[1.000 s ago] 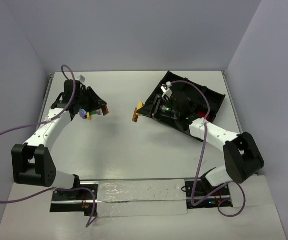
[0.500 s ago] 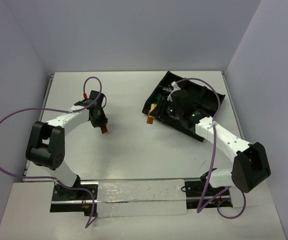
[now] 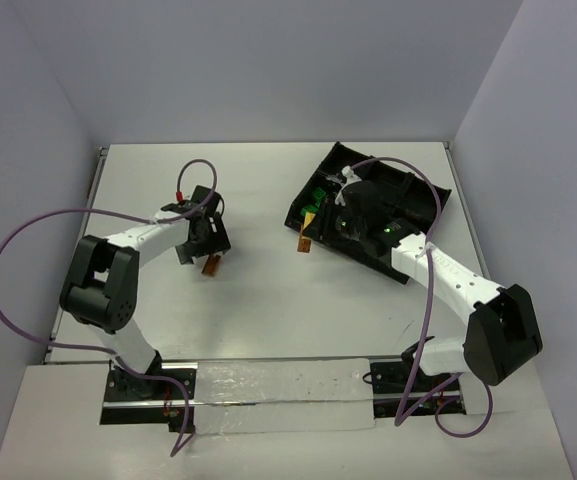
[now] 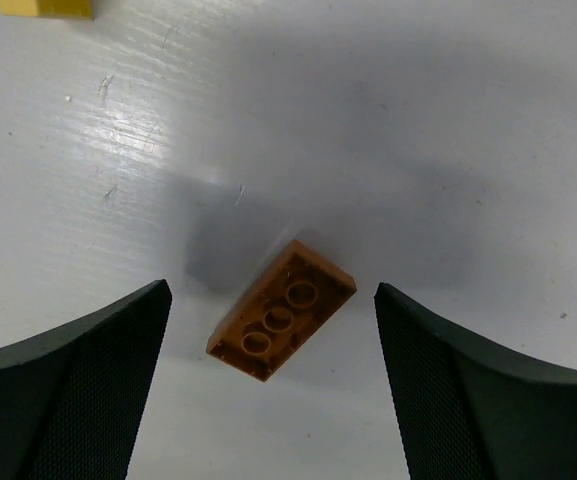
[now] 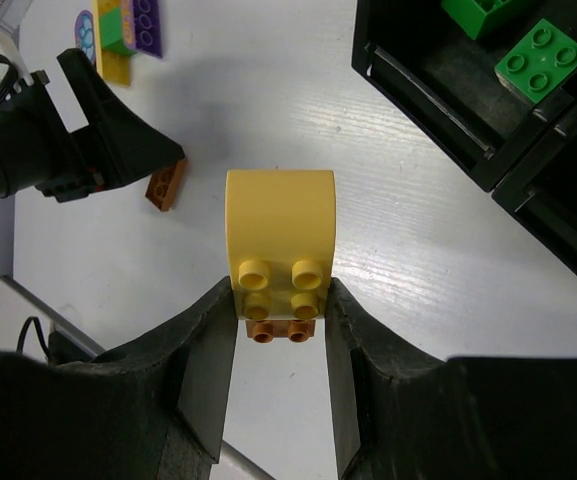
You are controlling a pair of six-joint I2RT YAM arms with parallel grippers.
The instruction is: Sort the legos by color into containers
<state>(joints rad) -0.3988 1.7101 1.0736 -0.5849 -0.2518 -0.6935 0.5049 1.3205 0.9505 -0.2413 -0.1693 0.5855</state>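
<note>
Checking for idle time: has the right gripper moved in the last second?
Yes. The right gripper, holding the yellow-and-brown lego, shifted right, toward the black tray.

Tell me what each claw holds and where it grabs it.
The right claw pinches a yellow brick by the sides of its studded end. The left claw is open, holding nothing; a brown brick is loose below it.
</note>
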